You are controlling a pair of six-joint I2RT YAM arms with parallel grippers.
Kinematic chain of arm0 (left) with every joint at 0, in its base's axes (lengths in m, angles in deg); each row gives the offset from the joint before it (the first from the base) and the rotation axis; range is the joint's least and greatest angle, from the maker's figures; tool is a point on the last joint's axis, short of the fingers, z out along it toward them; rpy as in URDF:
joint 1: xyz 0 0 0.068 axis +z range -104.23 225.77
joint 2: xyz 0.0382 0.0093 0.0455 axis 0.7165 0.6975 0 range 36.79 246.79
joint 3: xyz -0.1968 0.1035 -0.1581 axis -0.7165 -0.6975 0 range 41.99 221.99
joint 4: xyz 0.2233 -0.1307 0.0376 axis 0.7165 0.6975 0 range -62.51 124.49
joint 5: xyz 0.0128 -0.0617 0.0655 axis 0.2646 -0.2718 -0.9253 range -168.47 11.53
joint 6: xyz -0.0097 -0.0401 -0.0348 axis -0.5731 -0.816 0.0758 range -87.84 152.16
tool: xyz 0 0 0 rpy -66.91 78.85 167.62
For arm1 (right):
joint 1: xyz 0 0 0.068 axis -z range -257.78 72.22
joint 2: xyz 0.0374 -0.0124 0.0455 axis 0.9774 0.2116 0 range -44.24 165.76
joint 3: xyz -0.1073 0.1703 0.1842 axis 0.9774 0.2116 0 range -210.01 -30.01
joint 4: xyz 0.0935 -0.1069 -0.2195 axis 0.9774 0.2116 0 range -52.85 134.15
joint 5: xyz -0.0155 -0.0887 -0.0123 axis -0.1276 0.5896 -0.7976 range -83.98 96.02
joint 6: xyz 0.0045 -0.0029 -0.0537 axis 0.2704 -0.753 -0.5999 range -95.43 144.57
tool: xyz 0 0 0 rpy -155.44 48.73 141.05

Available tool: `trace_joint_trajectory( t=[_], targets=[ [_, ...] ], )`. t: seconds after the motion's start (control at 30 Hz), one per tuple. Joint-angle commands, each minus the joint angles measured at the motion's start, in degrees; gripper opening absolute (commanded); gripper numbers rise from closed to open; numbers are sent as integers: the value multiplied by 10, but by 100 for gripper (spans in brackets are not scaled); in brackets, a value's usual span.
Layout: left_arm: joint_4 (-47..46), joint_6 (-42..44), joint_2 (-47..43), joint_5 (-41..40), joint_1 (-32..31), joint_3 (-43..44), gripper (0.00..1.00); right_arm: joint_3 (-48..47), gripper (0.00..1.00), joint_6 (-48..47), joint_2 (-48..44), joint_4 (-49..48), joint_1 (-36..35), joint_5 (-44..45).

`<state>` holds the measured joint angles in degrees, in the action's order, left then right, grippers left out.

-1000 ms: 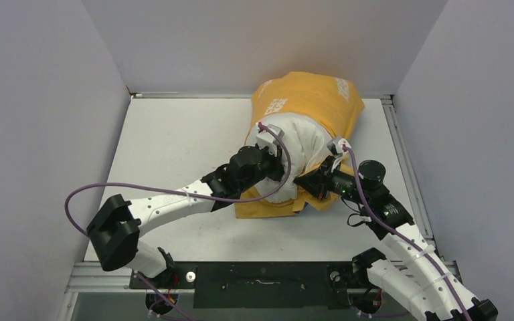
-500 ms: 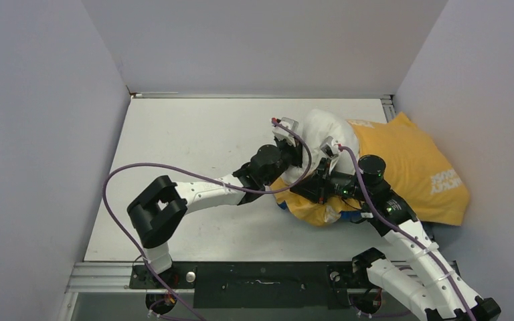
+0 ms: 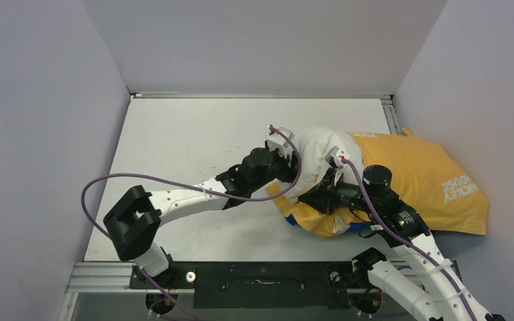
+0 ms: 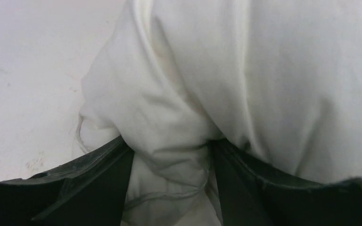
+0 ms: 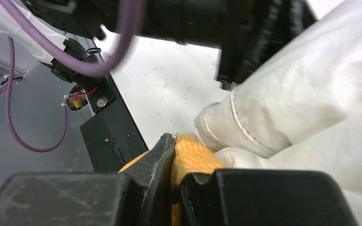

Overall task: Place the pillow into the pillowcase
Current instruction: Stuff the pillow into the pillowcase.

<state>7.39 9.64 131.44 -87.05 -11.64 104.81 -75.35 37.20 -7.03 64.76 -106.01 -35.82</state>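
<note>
The off-white pillow (image 3: pixel 318 150) pokes out of the orange-yellow pillowcase (image 3: pixel 428 180), which lies at the table's right side with its mouth facing left. My left gripper (image 3: pixel 288 159) is pressed against the pillow's exposed end. In the left wrist view its jaws (image 4: pixel 169 188) stand apart with a loose fold of the pillow (image 4: pixel 264 70) bulging between them. My right gripper (image 3: pixel 312 200) sits at the near lip of the case. The right wrist view shows it (image 5: pixel 176 165) shut on an orange fold of the pillowcase (image 5: pixel 193 157), beside the pillow's seamed edge (image 5: pixel 245 127).
The white table (image 3: pixel 187 147) is walled in by grey panels on the left, back and right. The pillowcase's far end reaches the right wall. A black rail (image 3: pixel 261 277) with the arm bases runs along the near edge. The left arm's purple cable (image 3: pixel 107 184) loops over the table.
The bundle swung from the back middle to the right side and now lies flat. The left gripper went from shut to open against the pillow. The right gripper kept its hold.
</note>
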Motion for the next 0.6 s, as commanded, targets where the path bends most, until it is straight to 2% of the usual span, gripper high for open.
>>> trace_joint_trajectory(
  t=[0.0,0.17,0.27,0.3,0.43,0.57],
  targets=[
    [111,0,-99,22,1,-47,66,-13,5,-3,-16,-104,-9,-11],
    [218,21,-214,-67,4,-72,73,-4,5,6,-6,-126,-9,24],
    [292,10,-261,-83,14,-69,79,3,5,14,2,-152,-9,13],
    [299,-4,-274,-71,22,-70,83,7,5,15,2,-158,-9,8],
    [298,-73,-299,36,47,-76,84,28,5,18,-7,-175,-9,-3],
    [236,-170,-297,131,48,-98,84,47,5,29,-17,-194,-9,-11]
  ],
)
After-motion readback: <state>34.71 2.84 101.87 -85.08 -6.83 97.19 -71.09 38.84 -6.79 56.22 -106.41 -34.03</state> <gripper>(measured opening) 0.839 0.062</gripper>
